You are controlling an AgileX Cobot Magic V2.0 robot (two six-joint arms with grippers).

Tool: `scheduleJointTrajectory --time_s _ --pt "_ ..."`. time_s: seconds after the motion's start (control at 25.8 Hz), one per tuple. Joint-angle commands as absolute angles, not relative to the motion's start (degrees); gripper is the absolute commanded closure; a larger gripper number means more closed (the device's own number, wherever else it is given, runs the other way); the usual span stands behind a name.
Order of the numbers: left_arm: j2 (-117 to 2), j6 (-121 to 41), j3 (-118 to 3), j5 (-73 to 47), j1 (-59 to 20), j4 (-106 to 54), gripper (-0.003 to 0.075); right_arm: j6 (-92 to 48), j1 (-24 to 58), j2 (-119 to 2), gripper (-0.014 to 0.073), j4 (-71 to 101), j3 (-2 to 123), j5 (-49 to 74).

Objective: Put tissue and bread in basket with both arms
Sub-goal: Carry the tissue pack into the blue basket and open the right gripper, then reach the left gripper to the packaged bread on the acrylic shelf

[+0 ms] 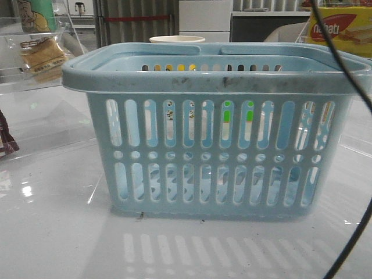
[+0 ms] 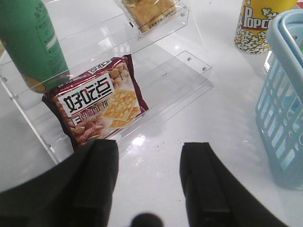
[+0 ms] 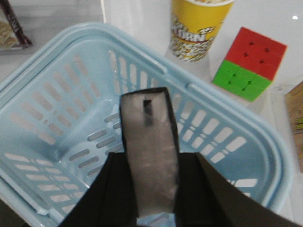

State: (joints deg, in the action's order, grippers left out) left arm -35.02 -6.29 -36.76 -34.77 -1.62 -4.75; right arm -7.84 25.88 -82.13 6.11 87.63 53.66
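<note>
Right hand [image 3: 154, 189]: closed on the tissue [image 3: 150, 146] above the basket [image 3: 57, 118] (packet blurred). Left hand [image 2: 147, 179]: wide, empty, above the counter [image 2: 222, 94]. Bread [image 2: 149, 12] cut off.

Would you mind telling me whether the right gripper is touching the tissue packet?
Touching. The right wrist view shows the right gripper with a finger pressed against each side of the tissue packet, holding it above the basket.

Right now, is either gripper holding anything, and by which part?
The right gripper pinches the tissue by its near end, above the basket. The left gripper is open, holding nothing.
</note>
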Motion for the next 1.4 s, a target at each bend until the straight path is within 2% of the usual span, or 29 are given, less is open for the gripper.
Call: scheduleJointTrajectory --time_s 0.0,0.19,0.27,0.35,0.47,0.78,1.36 --pt "-35.46 -6.24 -38.45 -30.09 -1.73 -5.45 0.0339 -8.66 27.31 -82.90 0.0356 6.51 86.67 49.44" --pt "-35.46 -6.24 -38.45 -30.09 -1.73 -5.45 0.0339 -8.61 27.31 -88.81 0.0337 6.89 84.78 48.62" --pt "-35.46 -6.24 -38.45 -30.09 -1.73 -5.45 0.0339 -8.61 27.31 -90.97 0.0251 6.89 84.78 48.16" --pt "-35.46 -6.24 -38.45 -30.09 -1.73 -5.45 0.0338 -8.61 27.31 -92.76 0.0106 6.89 84.78 47.05" --pt "-35.46 -6.24 -38.45 -30.09 -1.73 -5.45 0.0338 -8.61 27.31 -93.36 0.0007 6.84 84.78 45.89" --pt "-35.46 -6.24 -38.45 -30.09 -1.73 -5.45 0.0338 -8.66 27.31 -85.68 0.0013 4.76 82.71 45.04" --pt "-35.46 -6.24 -38.45 -30.09 -1.73 -5.45 0.0338 -8.66 27.31 -49.18 0.0013 2.80 58.46 42.05"
